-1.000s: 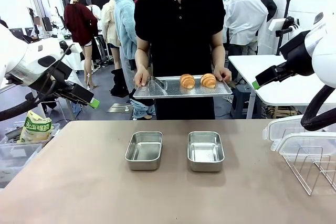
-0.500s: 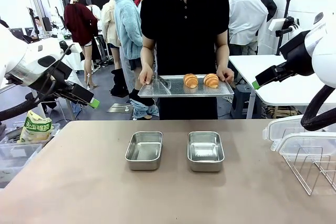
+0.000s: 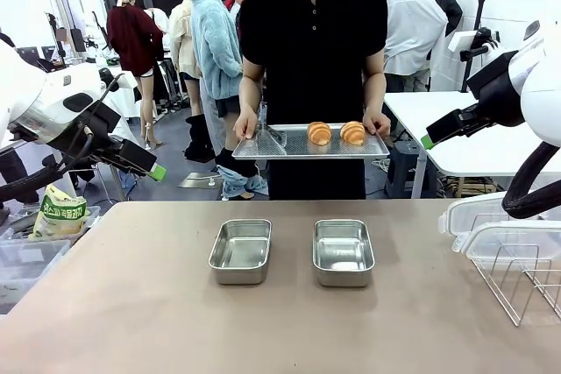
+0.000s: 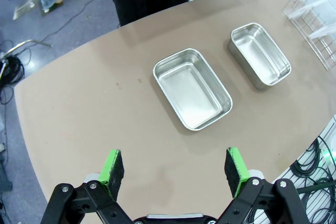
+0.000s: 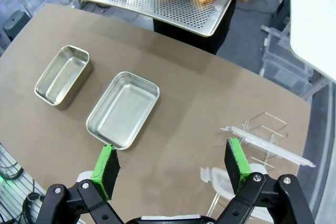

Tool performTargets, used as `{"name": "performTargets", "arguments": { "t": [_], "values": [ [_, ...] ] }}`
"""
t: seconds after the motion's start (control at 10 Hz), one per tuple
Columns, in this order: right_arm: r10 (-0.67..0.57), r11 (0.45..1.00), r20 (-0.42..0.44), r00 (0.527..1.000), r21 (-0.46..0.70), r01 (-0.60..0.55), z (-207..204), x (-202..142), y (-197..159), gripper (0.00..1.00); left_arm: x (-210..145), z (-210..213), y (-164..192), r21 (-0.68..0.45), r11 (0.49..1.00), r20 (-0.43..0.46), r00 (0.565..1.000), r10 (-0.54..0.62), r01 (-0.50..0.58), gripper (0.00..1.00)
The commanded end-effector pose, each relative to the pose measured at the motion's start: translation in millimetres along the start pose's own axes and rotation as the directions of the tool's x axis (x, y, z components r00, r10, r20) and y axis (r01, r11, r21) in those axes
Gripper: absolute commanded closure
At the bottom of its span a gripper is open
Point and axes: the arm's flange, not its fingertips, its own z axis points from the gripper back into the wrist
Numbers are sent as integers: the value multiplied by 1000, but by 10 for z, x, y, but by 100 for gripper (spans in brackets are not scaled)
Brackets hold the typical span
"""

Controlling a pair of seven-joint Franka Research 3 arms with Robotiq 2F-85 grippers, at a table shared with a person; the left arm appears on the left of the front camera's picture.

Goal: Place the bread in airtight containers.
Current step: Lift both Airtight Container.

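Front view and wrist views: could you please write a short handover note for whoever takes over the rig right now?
Left gripper: open, empty, raised at the table's left side.
Right gripper: open, empty, raised at the right side.
Croissants: both on a perforated tray that a person holds beyond the far edge.
Steel tubs: side by side mid-table, lidless, empty.
Done: nothing yet.
Left: croissants into the tubs, then lids on.

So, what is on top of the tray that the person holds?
Two croissants lie side by side on the tray, metal tongs near its other end. The tray surface under them is hidden.
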Motion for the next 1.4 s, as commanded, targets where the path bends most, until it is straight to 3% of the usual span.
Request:
{"name": "performTargets", "arguments": {
  "t": [0.0,1.1,1.3],
  "values": [
    [2,1000,-2,1000,6,-2,-8,-1,9,0,-7,0,14,-8,1000,-2,1000,10,-10,0],
    [0,1000,0,1000,0,0,0,0,0,0,0,0,0,0,1000,0,1000,0,0,0],
    [-51,999,-120,991,-17,49,-536,85,95,0,80,-390,-47,50,996,-78,994,82,-79,0]
  ]
}}
